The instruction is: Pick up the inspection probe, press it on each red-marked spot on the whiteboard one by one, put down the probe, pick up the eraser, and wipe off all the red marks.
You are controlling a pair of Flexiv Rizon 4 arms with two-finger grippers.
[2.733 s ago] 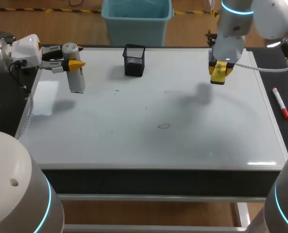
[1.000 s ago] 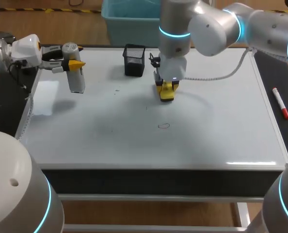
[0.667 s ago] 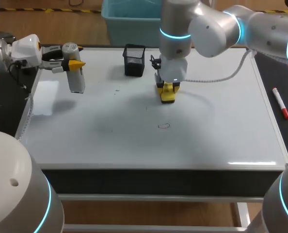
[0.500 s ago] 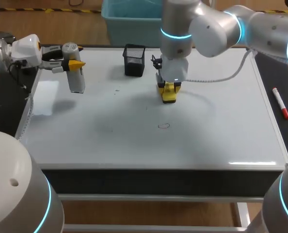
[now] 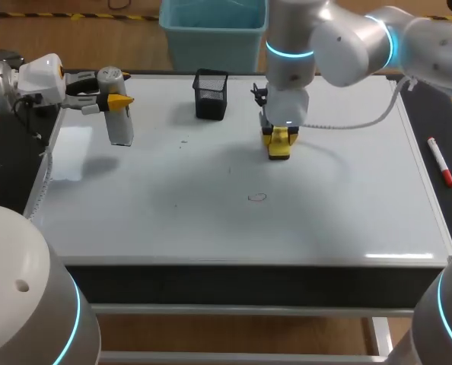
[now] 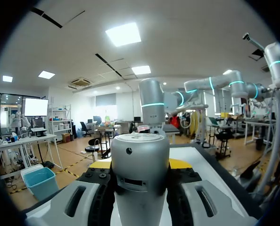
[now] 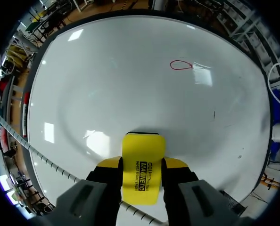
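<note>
The eraser stood clamped between the two yellow tips of my right gripper, upright, its free end low over the whiteboard. Whether it pressed on the surface I could not tell. The one red mark I could make out, a small loop, lay ahead of the eraser and apart from it, nearer the board's front edge. To wipe well, I judged that the free end should sit flat on the board before it reached the loop, with even downward pressure, and sweep right across and past it, since a thin outline can leave streaks. A few faint specks showed elsewhere, too small to call red. My left gripper hung over the board's far left corner, closed on the inspection probe, well clear of that path. The black mesh cup stood near the eraser on the far side, so a stroke towards the front looked safe; the red marker lay just off the right edge
</note>
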